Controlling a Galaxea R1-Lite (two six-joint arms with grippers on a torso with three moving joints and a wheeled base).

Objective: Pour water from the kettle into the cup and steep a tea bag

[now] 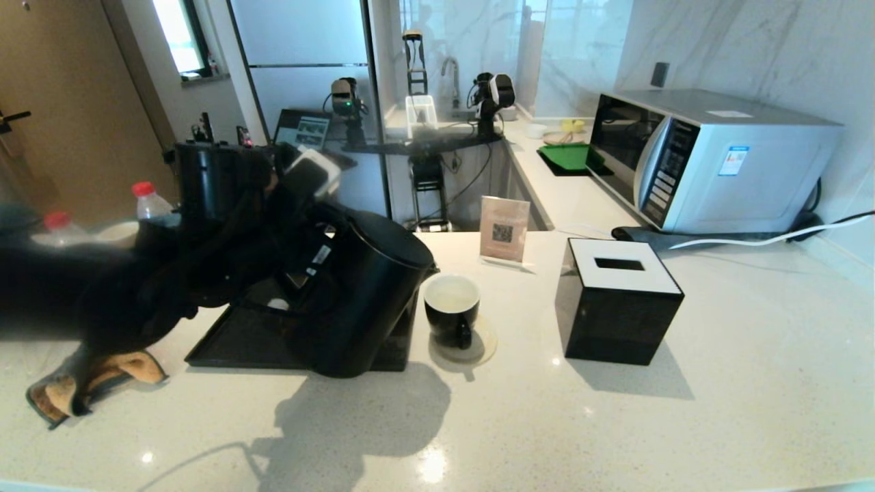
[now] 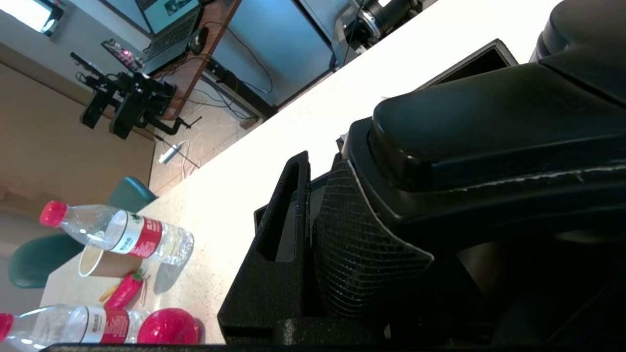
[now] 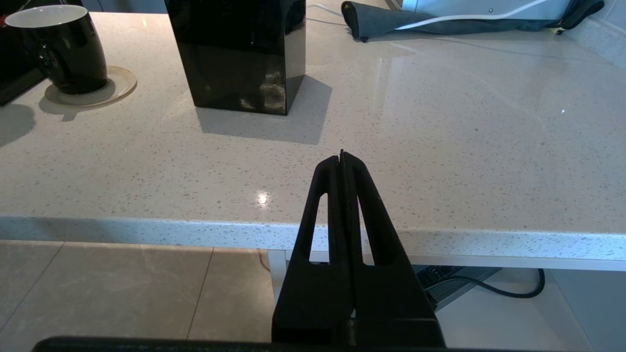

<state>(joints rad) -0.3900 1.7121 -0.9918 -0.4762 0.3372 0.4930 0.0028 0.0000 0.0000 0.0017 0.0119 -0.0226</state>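
The black kettle point(image 1: 362, 294) is tipped to the right, its spout just above the rim of the black cup point(image 1: 452, 311). The cup has a white inside and stands on a round coaster point(image 1: 482, 350). My left gripper point(image 1: 301, 270) is shut on the kettle's loop handle point(image 2: 489, 127); in the left wrist view one finger point(image 2: 279, 244) stands beside the meshed pad pressed on the handle. My right gripper point(image 3: 341, 159) is shut and empty, off the counter's front edge, well away from the cup point(image 3: 63, 49). No tea bag is in view.
A black tray point(image 1: 232, 342) lies under the kettle. A black tissue box point(image 1: 618, 301) stands right of the cup, a QR sign point(image 1: 504, 232) behind it, a microwave point(image 1: 711, 157) at back right. Water bottles point(image 2: 122, 234), a paper cup point(image 2: 98, 261), a red pepper point(image 2: 122, 291) sit far left.
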